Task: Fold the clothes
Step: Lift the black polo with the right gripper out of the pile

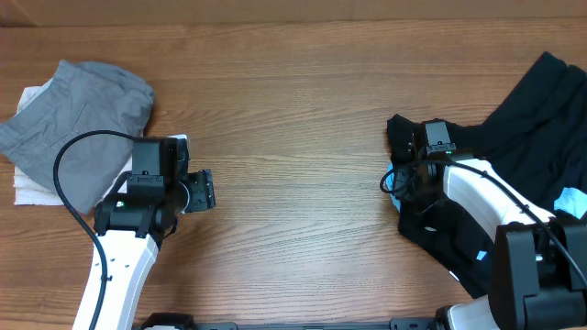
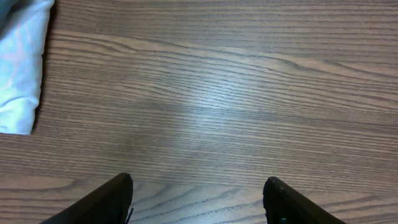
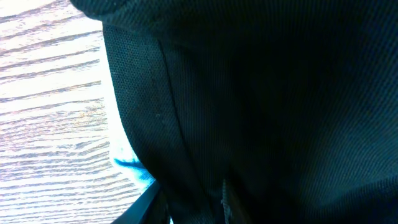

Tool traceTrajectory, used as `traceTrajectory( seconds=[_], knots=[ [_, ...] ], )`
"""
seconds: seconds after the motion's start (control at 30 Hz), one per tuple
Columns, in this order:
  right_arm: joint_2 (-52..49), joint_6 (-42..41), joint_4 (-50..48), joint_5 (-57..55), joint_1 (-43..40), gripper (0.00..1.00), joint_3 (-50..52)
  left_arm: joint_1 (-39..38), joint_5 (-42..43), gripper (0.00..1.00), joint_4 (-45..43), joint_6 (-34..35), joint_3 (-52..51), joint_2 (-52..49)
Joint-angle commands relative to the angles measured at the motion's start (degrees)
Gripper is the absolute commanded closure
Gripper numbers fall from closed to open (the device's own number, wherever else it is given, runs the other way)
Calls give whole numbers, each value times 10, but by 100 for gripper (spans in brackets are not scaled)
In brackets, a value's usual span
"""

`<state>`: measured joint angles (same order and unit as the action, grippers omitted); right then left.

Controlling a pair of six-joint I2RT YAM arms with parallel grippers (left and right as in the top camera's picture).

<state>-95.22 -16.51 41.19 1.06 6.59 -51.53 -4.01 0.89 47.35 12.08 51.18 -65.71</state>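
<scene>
Shirt (image 3: pixel 261 112) fills view; my right gripper (image 3: pixel 185 208) buried in it, clamp unclear. My left gripper (image 2: pixel 198 198) gapes, empty. Risk: thin pinch slips or drags extra layers.

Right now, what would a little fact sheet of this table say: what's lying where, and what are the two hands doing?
Surface: wooden table
Left side: grey garment lying on a white garment
Right side: black shirt, crumpled, with light blue fabric showing by it
Left hand: open, empty, above bare wood
Right hand: fingers close together, a fold of the black shirt between them; firm grip unclear
Folding: black shirt not yet folded
</scene>
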Motion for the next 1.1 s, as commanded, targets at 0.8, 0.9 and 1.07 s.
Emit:
traceTrajectory(
  seconds=[0.8,0.9,1.07],
  knots=[
    [1,-16,-32,-19,1,96,-26,2,2,28,0,2,15,-2],
    [7,-16,-17,-21,1,96,-32,2,2,28,0,2,15,-2],
    [57,-16,73,-21,1,96,-120,2,2,28,0,2,15,-2]
  ],
)
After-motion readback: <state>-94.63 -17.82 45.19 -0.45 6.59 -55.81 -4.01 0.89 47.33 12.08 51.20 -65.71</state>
